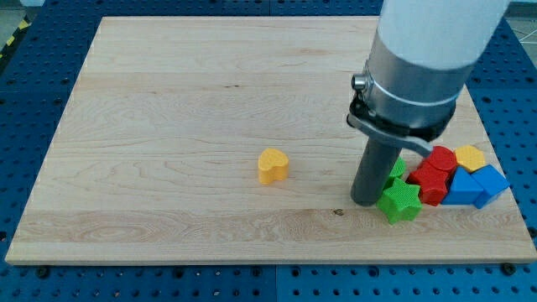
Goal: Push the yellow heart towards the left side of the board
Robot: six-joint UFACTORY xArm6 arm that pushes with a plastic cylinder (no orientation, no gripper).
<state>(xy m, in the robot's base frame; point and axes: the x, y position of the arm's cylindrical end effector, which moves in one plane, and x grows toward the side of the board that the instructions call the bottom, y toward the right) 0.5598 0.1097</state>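
Observation:
The yellow heart (272, 165) lies alone on the wooden board (168, 117), a little below the middle. My tip (366, 202) rests on the board to the heart's right, about a hand's width away and slightly lower. It stands right next to the green star (399, 200), at the left edge of the cluster of blocks. The arm's grey and white body hangs above the tip and hides part of the board behind it.
A cluster sits at the board's lower right: the green star, a second green block (397, 169) partly hidden by the rod, red blocks (435, 175), a yellow block (470, 157) and blue blocks (476, 186). The board's right edge is close behind them.

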